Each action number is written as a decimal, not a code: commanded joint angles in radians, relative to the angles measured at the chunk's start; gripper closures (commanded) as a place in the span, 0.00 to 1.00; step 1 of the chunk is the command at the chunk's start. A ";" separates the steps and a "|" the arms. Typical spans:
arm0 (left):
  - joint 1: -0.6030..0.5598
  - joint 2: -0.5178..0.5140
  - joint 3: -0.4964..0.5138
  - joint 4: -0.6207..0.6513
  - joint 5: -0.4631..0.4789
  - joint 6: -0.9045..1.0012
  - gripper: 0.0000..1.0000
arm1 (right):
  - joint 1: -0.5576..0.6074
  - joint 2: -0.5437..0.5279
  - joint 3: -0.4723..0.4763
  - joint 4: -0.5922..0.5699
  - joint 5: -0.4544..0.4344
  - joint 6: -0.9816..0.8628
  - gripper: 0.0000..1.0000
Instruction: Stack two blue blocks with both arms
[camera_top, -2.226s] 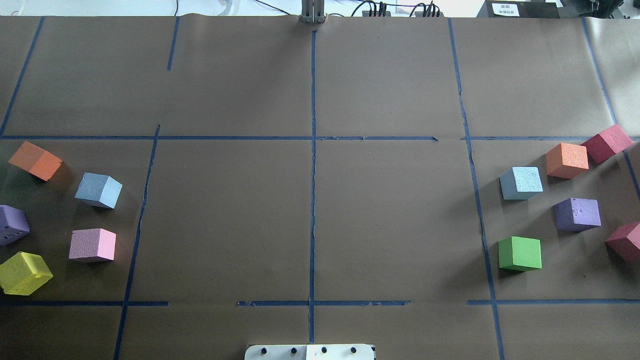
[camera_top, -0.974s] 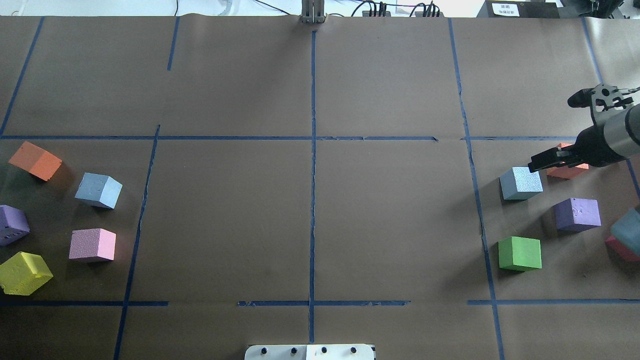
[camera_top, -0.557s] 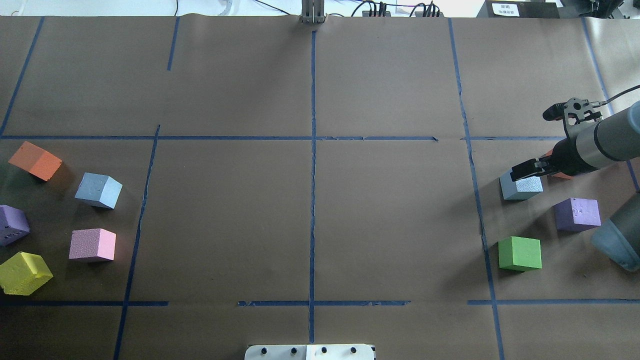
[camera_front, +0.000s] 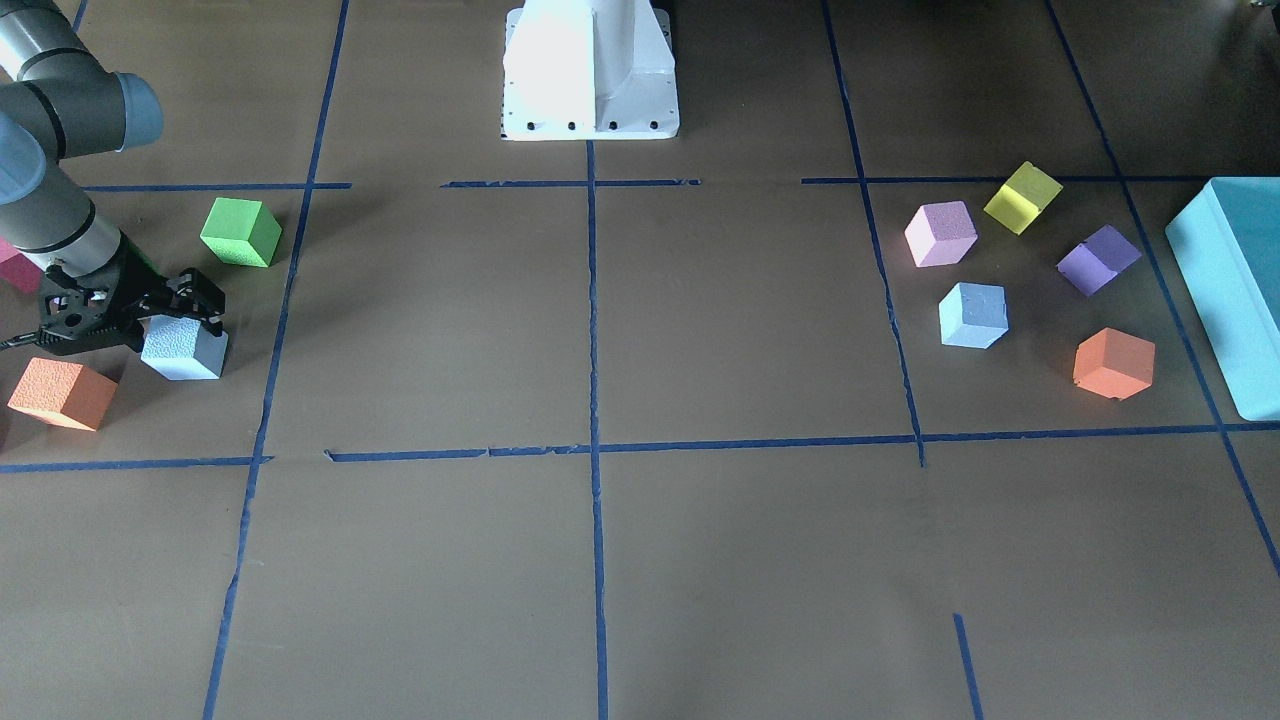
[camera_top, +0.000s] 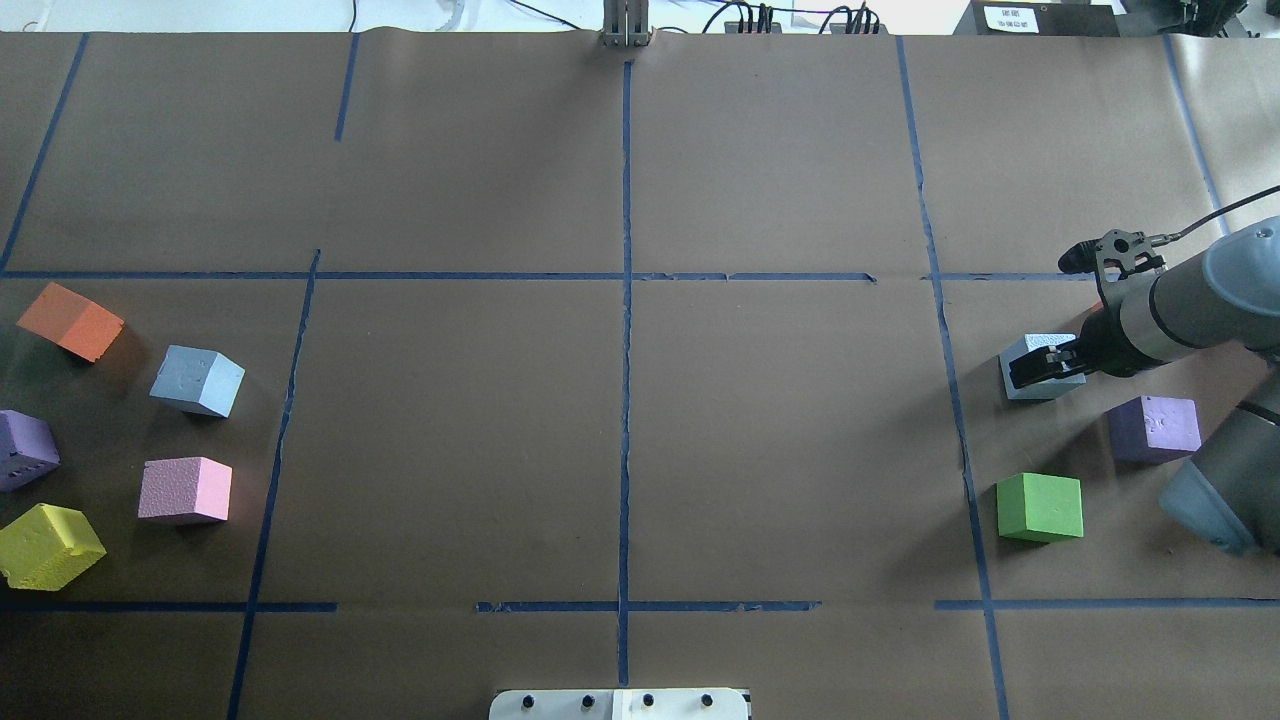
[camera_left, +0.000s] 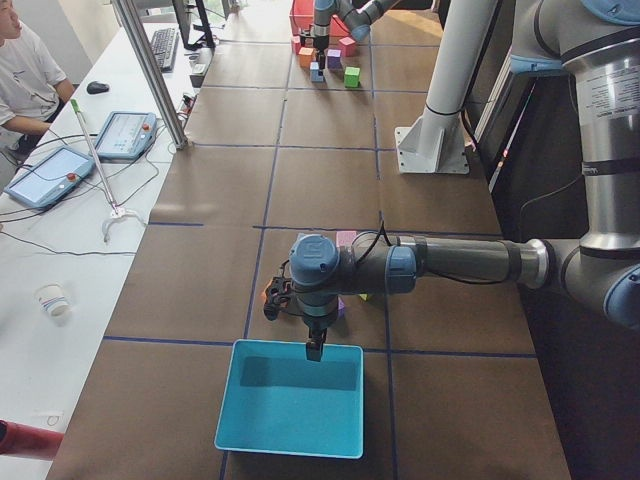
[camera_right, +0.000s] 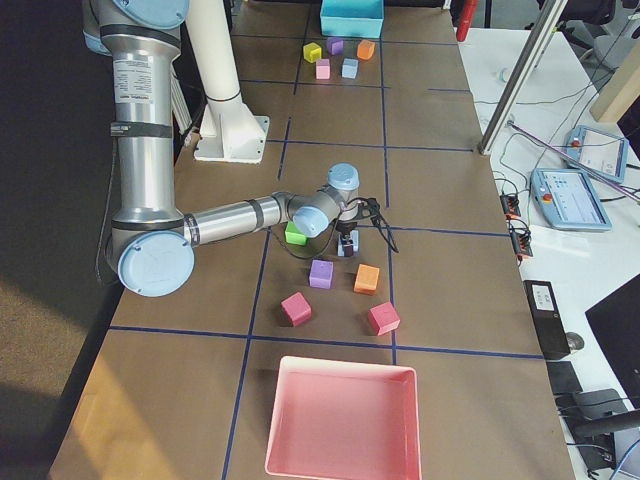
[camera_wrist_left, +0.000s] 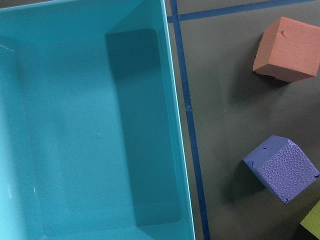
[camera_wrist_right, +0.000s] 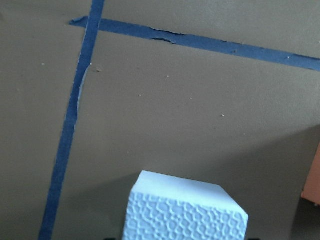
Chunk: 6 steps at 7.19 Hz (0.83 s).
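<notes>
Looking at the overhead view, you find the right gripper (camera_top: 1040, 366) low over the right blue block (camera_front: 183, 350), with its black fingers across the top face of this cube. The jaws are open and are not yet pressing on the foam. The right wrist camera shows only the grainy upper part of the block at the bottom edge of its picture. This block rests on the brown paper (camera_top: 780, 440) at the robot's right side, near the green cube (camera_top: 1040, 507) and the purple cube (camera_top: 1153, 428).

You see the second blue block (camera_top: 197, 380) well apart from it, on the robot's left side of the table. It lies tilted to the tape lines, near the pink cube (camera_top: 185, 489), and no gripper touches it.

Only the camera at the left end of the table shows the left gripper (camera_left: 314, 350), which hangs above the teal box (camera_left: 290, 405). Whether its jaws are open or closed, I cannot tell. The left wrist camera looks down into this box, and an orange cube (camera_wrist_left: 287, 50) lies on the paper beside it.
</notes>
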 joint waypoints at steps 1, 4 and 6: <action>0.000 0.000 0.000 0.000 0.000 0.000 0.00 | -0.002 0.029 -0.004 -0.001 0.000 0.003 0.97; 0.000 0.000 0.000 0.000 0.000 0.000 0.00 | -0.093 0.332 -0.002 -0.201 -0.013 0.216 0.99; 0.000 0.000 0.000 0.000 0.000 0.000 0.00 | -0.227 0.668 -0.104 -0.462 -0.168 0.389 1.00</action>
